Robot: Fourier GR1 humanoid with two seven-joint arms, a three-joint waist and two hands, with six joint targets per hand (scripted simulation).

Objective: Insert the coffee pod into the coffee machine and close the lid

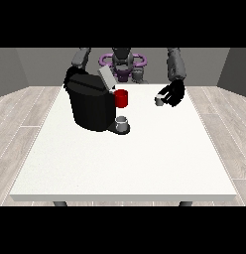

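The black coffee machine [91, 104] stands on the white table [125, 163], its grey lid [106, 78] tilted open. A red pod holder juts from the machine, a grey cup [122, 122] on its base. Well apart from the machine, the hand at the view's right [173, 94] curls round a small grey coffee pod [158, 100].

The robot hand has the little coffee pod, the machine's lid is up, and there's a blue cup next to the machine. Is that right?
Almost. The cup is grey, not blue, as the front view shows. The rest holds: the robot hand at the view's right has the coffee pod, and the lid of the coffee machine is up.
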